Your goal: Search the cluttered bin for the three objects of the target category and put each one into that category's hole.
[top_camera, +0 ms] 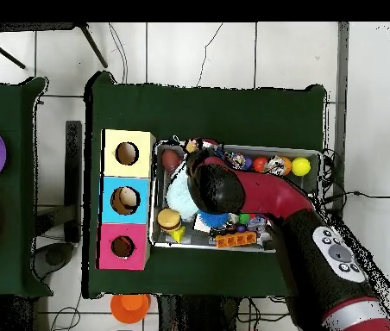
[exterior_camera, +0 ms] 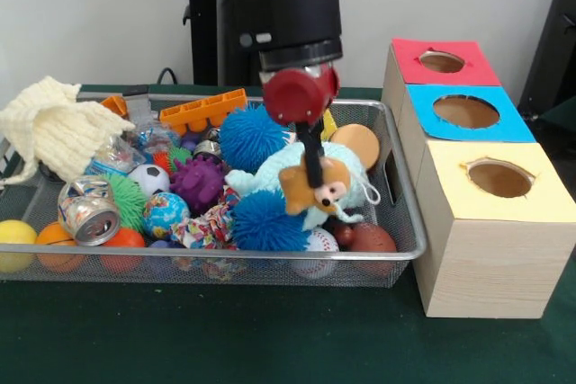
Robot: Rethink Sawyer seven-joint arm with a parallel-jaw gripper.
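The fingers (exterior_camera: 314,171) are clamped on a small orange plush (exterior_camera: 314,189), hanging just above the clutter in the bin (exterior_camera: 400,222). Three boxes (exterior_camera: 486,231) with holes stand beside the bin on the desk (exterior_camera: 270,339).

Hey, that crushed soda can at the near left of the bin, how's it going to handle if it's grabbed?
The crushed soda can looks dented, so probably light and easily squashed further. Its shiny metal skin may slip. It rests tilted on balls, so a push could well send it rolling.
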